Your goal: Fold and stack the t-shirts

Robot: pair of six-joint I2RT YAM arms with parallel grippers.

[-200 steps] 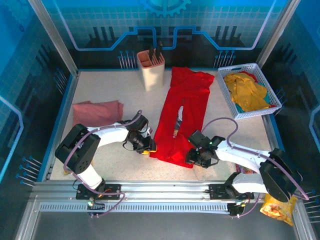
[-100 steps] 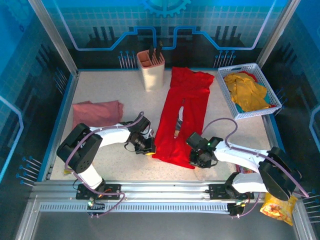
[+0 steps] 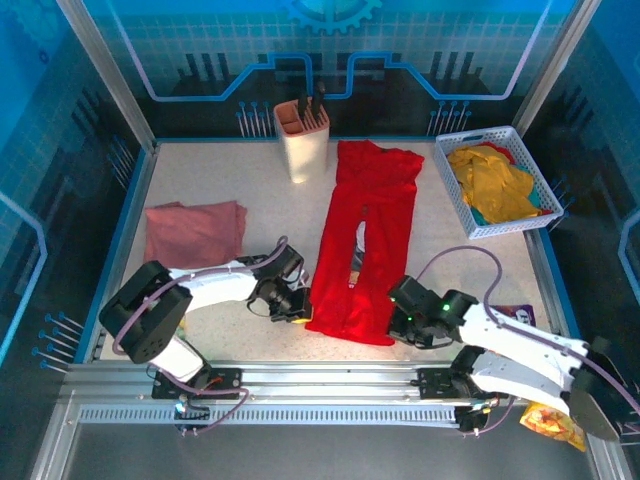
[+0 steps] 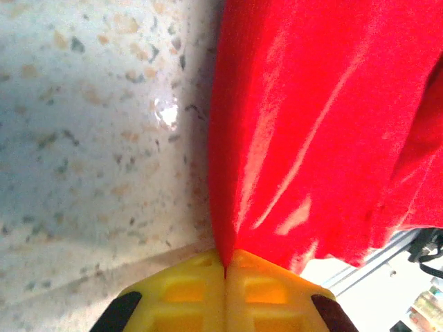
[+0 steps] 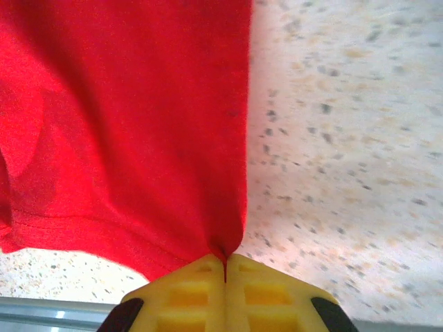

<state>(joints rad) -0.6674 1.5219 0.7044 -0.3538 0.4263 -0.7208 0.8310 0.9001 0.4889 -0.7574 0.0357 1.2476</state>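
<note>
A bright red t-shirt (image 3: 365, 235) lies as a long narrow strip down the middle of the table, sides folded in. My left gripper (image 3: 300, 312) is shut on its near left corner; the yellow fingers (image 4: 187, 290) pinch the red cloth (image 4: 311, 124). At the near right corner my right gripper (image 3: 398, 325) is shut too, its yellow fingers (image 5: 266, 294) clamping red fabric (image 5: 124, 124). A folded dusty pink t-shirt (image 3: 195, 225) rests at the left. Yellow t-shirts (image 3: 490, 182) fill the white basket (image 3: 460, 225) at the back right.
A beige holder with dark utensils (image 3: 302, 135) stands at the back, left of the red shirt's top. Colourful snack packets (image 3: 550, 415) lie near the right arm's base. The metal rail (image 3: 320, 380) runs along the near edge.
Both grippers closed on the red shirt's near corners. The right arm drew back toward the near edge, and the shirt's lower end now lies straighter and nearer to the rail.
</note>
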